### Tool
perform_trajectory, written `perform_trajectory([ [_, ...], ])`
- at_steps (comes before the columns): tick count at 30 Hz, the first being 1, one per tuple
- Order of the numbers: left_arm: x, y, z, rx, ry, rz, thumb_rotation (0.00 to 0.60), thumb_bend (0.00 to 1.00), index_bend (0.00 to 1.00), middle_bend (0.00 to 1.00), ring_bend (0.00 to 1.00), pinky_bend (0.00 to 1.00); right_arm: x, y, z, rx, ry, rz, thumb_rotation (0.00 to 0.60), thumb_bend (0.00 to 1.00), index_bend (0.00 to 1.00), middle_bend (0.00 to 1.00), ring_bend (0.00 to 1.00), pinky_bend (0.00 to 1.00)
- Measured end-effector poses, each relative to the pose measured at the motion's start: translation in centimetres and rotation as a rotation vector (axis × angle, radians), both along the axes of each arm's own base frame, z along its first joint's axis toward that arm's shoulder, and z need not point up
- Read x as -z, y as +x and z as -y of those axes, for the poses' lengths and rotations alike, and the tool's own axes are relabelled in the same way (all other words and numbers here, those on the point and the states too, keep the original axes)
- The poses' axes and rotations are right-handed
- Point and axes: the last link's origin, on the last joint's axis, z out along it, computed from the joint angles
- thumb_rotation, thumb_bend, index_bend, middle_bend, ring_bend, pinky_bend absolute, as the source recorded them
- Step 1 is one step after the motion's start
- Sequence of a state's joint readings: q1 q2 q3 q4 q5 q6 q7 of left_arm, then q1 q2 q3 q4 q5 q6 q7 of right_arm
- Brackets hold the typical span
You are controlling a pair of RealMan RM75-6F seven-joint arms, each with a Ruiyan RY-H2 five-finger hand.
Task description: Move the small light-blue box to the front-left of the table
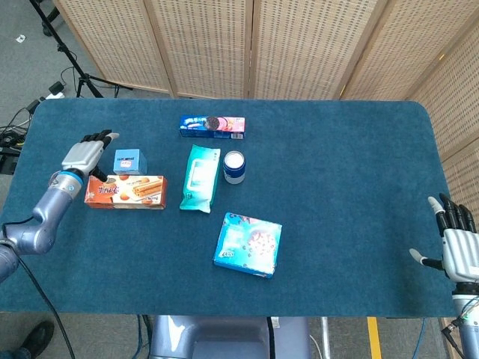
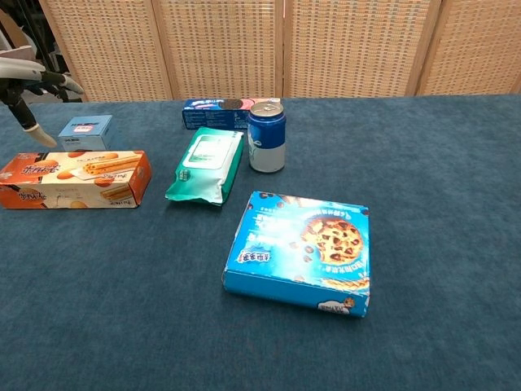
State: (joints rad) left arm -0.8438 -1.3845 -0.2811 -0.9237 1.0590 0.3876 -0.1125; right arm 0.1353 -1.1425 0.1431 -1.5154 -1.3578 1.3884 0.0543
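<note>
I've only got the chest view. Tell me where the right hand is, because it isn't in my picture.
Observer: The right hand is at the near right corner of the table, far from every item, fingers spread and holding nothing.
Operator: Now describe the left arm. I see only fingers at my left edge.
Observer: In the head view the left hand is just left of the small light-blue box, holding nothing. Its forearm runs back toward the front-left, passing left of the orange biscuit box.
</note>
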Motion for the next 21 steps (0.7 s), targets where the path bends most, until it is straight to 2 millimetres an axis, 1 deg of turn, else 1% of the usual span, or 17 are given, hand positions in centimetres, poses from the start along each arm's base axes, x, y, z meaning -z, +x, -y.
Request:
perform_trajectory([
  [4,1.2,0.8,-1.1,-0.005,-0.013,0.012,0.6,0.03,0.02,0.0,0.0,0.01,0.2,-0.1,0.1,0.007,0.002,-0.004,0.6,0.0,0.0,0.0,0.0,0.0],
  [6,1.4,0.9,-1.4,-0.004,-0.008,0.012,0.6,0.06,0.06,0.0,0.0,0.05,0.2,-0.2,0.1,0.012,0.003,-0.005,0.6,0.0,0.0,0.0,0.0,0.0],
  [7,1.6,1.0,-1.7,-0.005,-0.005,0.011,0.6,0.08,0.1,0.02,0.02,0.11,0.2,-0.2,0.2,0.013,0.003,-0.005,0.6,0.0,0.0,0.0,0.0,0.0],
  [8,1.7,1.1,-1.8,-0.005,-0.004,0.011,0.6,0.09,0.12,0.04,0.04,0.15,0.3,-0.2,0.2,0.014,0.003,-0.005,0.6,0.0,0.0,0.0,0.0,0.0],
  [10,2.0,1.2,-2.1,-0.006,-0.006,0.009,0.6,0.11,0.2,0.14,0.13,0.25,0.3,-0.2,0.2,0.015,0.004,-0.004,0.6,0.0,0.0,0.0,0.0,0.0],
  [12,2.2,1.3,-2.3,-0.009,-0.014,0.005,0.6,0.12,0.24,0.21,0.18,0.3,0.4,-0.2,0.2,0.016,0.008,0.0,0.6,0.0,0.0,0.0,0.0,0.0],
  [15,2.7,1.4,-2.4,-0.02,-0.041,-0.003,0.6,0.13,0.29,0.28,0.24,0.34,0.4,-0.2,0.2,0.016,0.013,0.001,0.6,0.0,0.0,0.0,0.0,0.0],
  [19,3.2,1.4,-2.6,-0.034,-0.061,-0.004,0.6,0.18,0.36,0.4,0.34,0.39,0.5,-0.2,0.2,0.015,0.013,0.003,0.6,0.0,0.0,0.0,0.0,0.0],
  [21,3.2,1.4,-2.6,-0.032,-0.059,-0.006,0.6,0.2,0.4,0.44,0.37,0.4,0.4,-0.2,0.2,0.014,0.011,0.003,0.6,0.0,0.0,0.0,0.0,0.0],
])
